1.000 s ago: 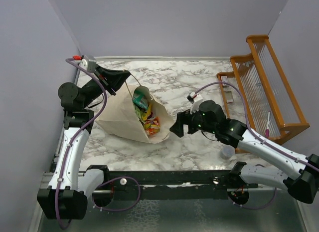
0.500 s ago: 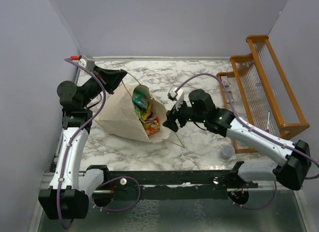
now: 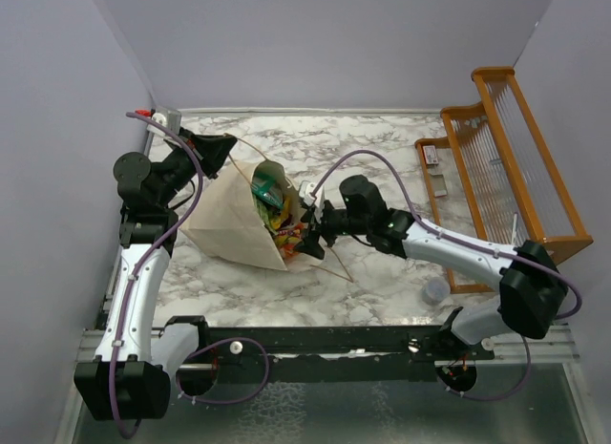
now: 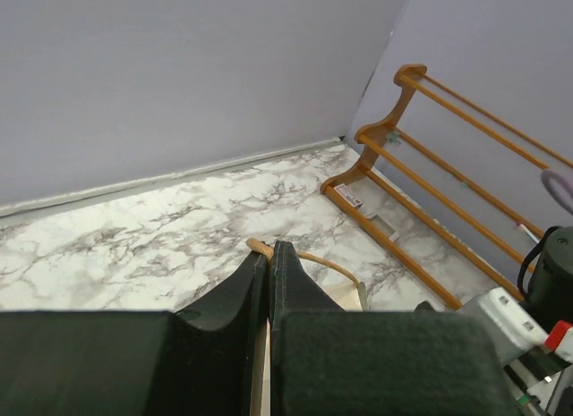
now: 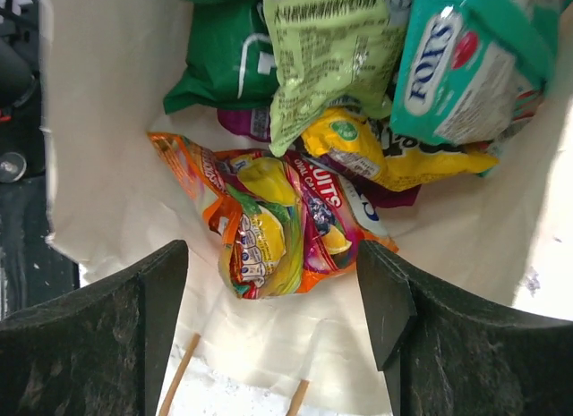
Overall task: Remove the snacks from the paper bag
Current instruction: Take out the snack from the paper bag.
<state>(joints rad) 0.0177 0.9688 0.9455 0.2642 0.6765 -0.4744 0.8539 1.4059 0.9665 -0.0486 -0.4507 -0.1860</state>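
Observation:
The cream paper bag [image 3: 229, 220] lies on its side on the marble table, mouth facing right. My left gripper [image 3: 225, 148] is shut on its tan loop handle [image 4: 315, 258] at the bag's far edge. Several snacks fill the bag: an orange fruit candy pack [image 5: 277, 224] nearest the mouth, a yellow packet [image 5: 394, 157], a light green packet [image 5: 327, 58], a dark green bag [image 5: 224, 63] and a teal packet [image 5: 466, 63]. My right gripper [image 3: 307, 236] is open at the bag's mouth, its fingers [image 5: 387, 300] wide on either side of the orange pack, not touching it.
A wooden rack [image 3: 511, 162] stands at the right edge of the table. A small grey cap [image 3: 435, 290] lies near the front right. The bag's lower handle [image 3: 334, 263] lies on the marble under my right gripper.
My right arm has swung left from mid-table until its open gripper reached the bag's mouth. My left gripper has kept hold of the handle.

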